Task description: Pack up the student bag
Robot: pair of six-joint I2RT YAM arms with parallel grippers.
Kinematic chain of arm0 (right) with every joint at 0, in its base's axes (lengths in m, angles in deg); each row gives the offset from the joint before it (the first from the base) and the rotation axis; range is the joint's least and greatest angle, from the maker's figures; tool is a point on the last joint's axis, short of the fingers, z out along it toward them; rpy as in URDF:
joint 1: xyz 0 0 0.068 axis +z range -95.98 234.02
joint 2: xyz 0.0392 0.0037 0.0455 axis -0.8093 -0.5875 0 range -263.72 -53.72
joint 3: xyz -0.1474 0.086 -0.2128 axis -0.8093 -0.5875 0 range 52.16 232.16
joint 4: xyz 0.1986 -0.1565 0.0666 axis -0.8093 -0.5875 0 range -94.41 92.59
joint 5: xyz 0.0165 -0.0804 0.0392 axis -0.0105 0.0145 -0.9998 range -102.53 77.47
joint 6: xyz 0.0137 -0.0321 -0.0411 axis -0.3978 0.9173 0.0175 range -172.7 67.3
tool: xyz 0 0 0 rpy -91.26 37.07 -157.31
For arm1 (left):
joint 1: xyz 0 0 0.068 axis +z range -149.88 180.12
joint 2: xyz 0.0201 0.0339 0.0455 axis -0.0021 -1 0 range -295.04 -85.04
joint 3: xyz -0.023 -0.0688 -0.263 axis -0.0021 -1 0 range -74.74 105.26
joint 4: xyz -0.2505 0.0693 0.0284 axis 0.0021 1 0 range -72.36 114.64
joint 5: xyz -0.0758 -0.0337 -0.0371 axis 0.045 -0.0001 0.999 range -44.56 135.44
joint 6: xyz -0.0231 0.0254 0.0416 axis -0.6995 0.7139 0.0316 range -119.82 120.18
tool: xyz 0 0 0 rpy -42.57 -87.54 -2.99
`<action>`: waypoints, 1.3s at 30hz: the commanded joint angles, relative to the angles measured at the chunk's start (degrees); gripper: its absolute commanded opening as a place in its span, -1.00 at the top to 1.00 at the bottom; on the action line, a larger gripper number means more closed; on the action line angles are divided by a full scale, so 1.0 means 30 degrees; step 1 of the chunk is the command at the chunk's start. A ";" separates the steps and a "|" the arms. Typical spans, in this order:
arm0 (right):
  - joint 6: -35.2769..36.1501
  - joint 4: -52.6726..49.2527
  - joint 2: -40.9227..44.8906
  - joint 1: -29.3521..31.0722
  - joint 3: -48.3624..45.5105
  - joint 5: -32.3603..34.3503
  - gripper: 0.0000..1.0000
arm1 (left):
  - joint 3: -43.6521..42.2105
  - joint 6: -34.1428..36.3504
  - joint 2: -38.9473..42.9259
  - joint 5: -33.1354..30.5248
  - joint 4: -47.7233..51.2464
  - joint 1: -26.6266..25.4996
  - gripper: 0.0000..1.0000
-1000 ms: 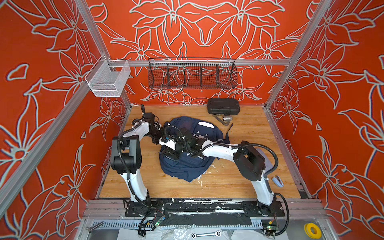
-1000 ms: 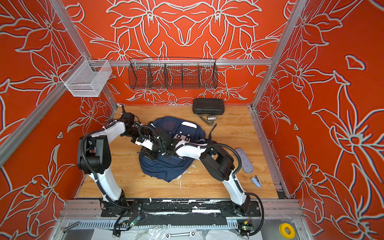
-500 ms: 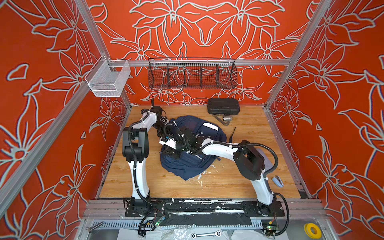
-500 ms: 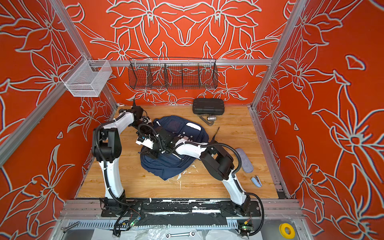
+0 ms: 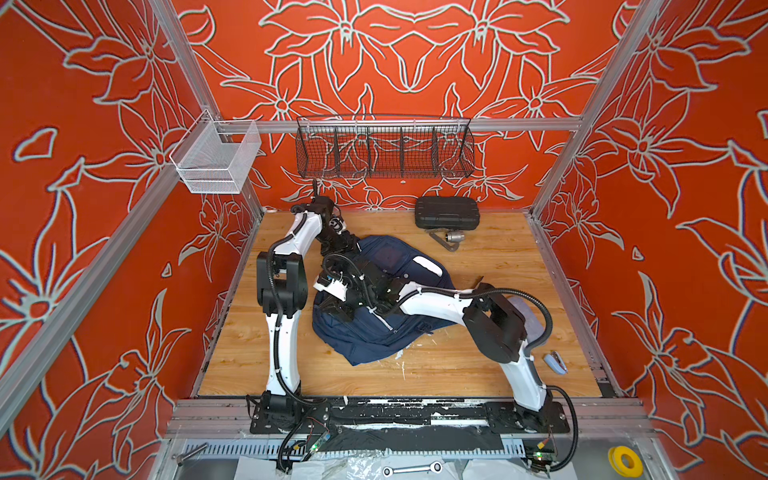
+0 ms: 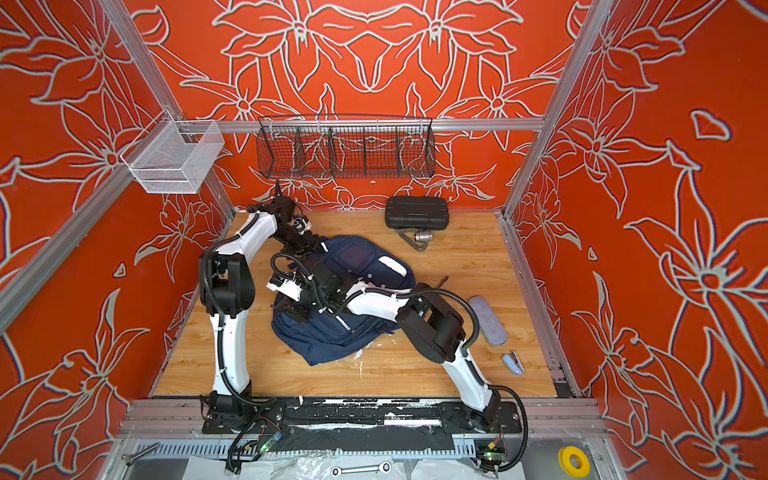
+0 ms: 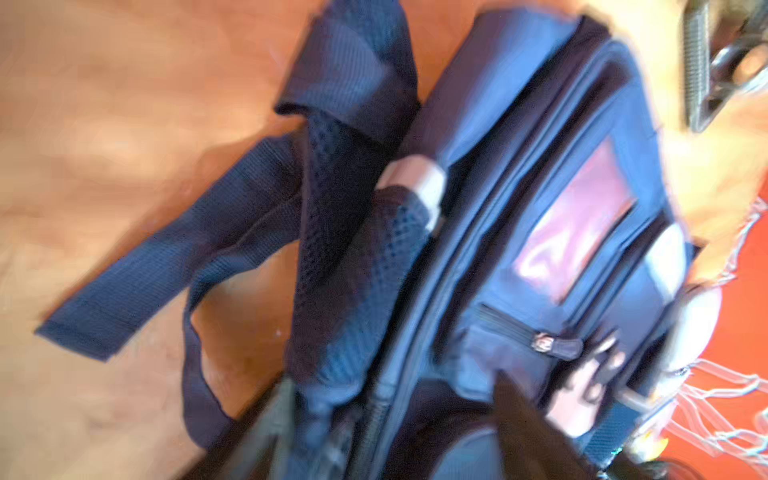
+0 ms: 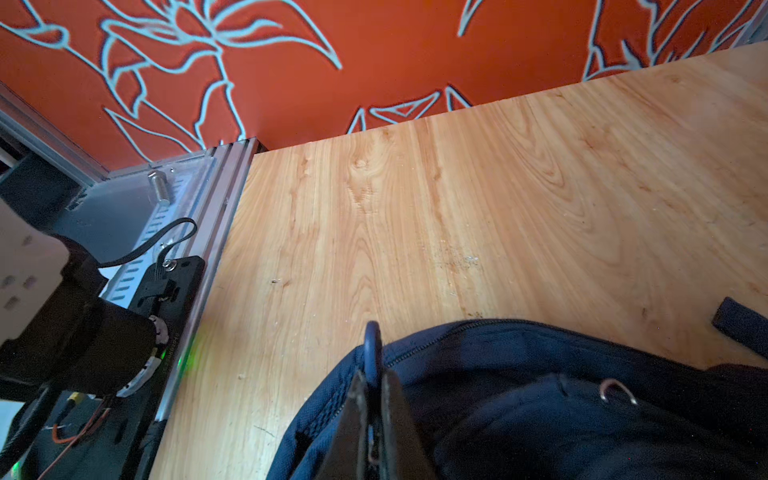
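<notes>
A: Where is the student bag (image 5: pixel 370 343)?
B: It lies slumped about mid-tabletop (image 5: pixel 498 257), a little nearer the left edge than the right. Navy fabric, with a white stripe (image 5: pixel 428 264) on its far-right side.
A: And the right gripper (image 8: pixel 372 380)?
B: It reaches across the bag to its near-left side. In the wrist view the two fingers are pressed together, pinching a navy zipper pull (image 8: pixel 372 345) that sticks up between them. The zip track runs off along the bag's rim from there.
A: Now the left gripper (image 7: pixel 395 378).
B: It is at the bag's far-left end, toward the far-left corner of the tabletop. The wrist view is blurred. Two dark fingers (image 7: pixel 523 419) show wide apart with the bag's top below them, so spread. Whether they touch the fabric, I cannot tell.
A: Straps?
B: A shoulder strap (image 7: pixel 166 266) lies loose on the wood beside the bag, in the left wrist view.
A: What else is on the tabletop?
B: A black case (image 5: pixel 446 212) sits against the far edge, apart from the bag, with a small metal piece (image 5: pixel 452 237) just in front of it. A grey oval pad (image 6: pixel 488 320) lies near the right edge, beside the right arm's elbow. A small blue item (image 6: pixel 513 362) lies toward the near-right corner, too small to name.
</notes>
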 commanded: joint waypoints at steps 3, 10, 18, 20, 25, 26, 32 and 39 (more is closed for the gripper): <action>-0.1336 0.2746 0.0623 0.0119 -0.0432 -0.0148 1.00 | -0.4065 -0.1710 0.4699 0.1481 -0.2543 0.2378 -0.95; -0.2980 0.5330 0.0518 -0.0371 -0.1207 -0.0387 1.00 | -1.1034 -0.3706 0.9786 0.2938 -0.4542 0.4736 -0.95; -0.3006 0.6255 0.0234 -0.0788 -0.1095 -0.2006 1.00 | -1.8572 -0.6288 1.3961 0.5026 -0.7358 0.5753 -0.75; -0.2814 0.6266 0.0266 -0.0875 -0.1058 -0.2449 1.00 | -1.9843 -0.6863 1.4685 0.5012 -0.8031 0.5741 -0.70; -0.2390 0.6249 0.0289 -0.0980 -0.1068 -0.3313 1.00 | -2.2295 -0.7990 1.5821 0.5144 -0.9750 0.5759 -0.64; -0.2334 0.6170 0.0305 -0.0994 -0.1061 -0.3363 1.00 | -2.2628 -0.8112 1.5807 0.5225 -1.0024 0.5766 -0.64; -0.2274 0.6343 0.0326 -0.1134 -0.0905 -0.4151 1.00 | -2.3540 -0.8490 1.5101 0.6273 -1.2046 0.5764 -0.12; -0.1125 0.4733 0.0516 -0.1145 -0.0639 -0.6338 1.00 | -2.1035 -0.7198 1.3633 0.5976 -1.0930 0.5767 1.00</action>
